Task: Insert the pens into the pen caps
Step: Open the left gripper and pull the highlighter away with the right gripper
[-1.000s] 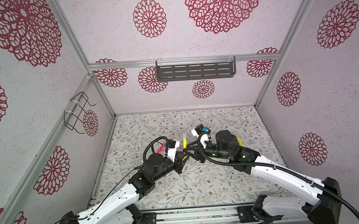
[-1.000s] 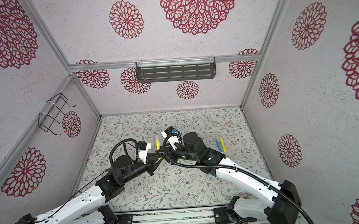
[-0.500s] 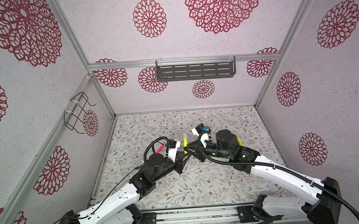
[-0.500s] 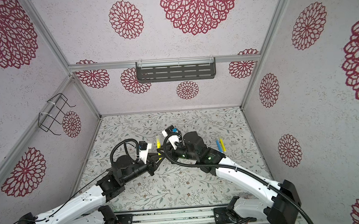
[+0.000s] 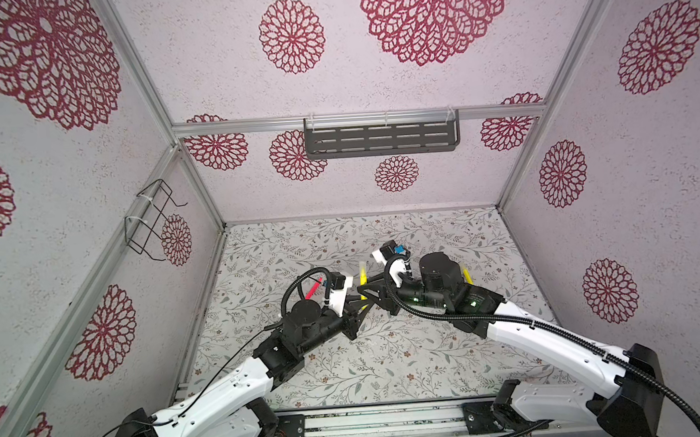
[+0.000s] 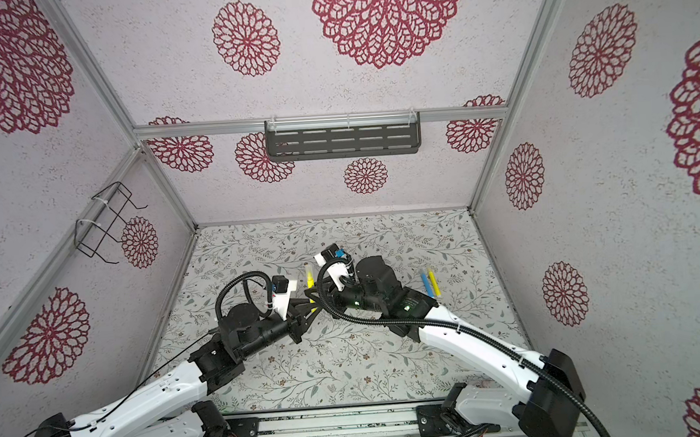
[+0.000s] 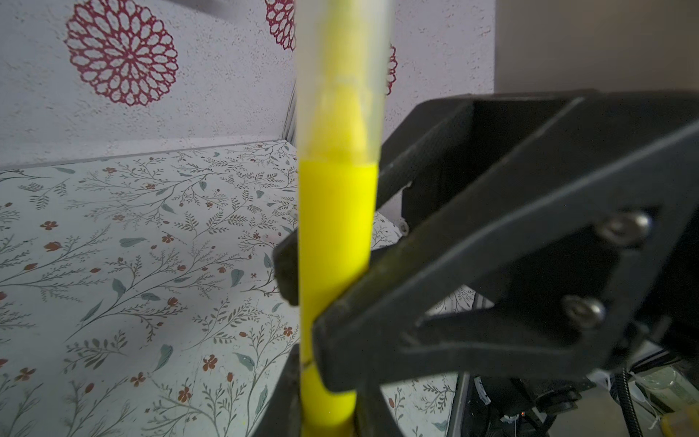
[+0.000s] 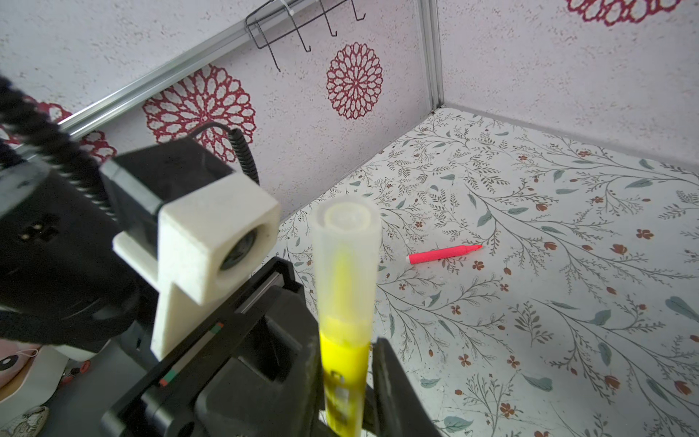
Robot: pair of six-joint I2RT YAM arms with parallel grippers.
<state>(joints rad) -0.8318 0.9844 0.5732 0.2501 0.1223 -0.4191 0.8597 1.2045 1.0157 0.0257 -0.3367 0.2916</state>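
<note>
Cap (image 8: pixel 346 272) over yellow pen (image 7: pixel 336 227) tip: clear in wrist views only.

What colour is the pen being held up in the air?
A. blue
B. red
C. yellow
C: the yellow pen is raised upright off the mat with a translucent cap over its tip, while the red pen lies flat on the mat.

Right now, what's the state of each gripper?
Left gripper: closed on the yellow pen.
Right gripper: part open, closing around the same yellow pen, below its cap.
</note>
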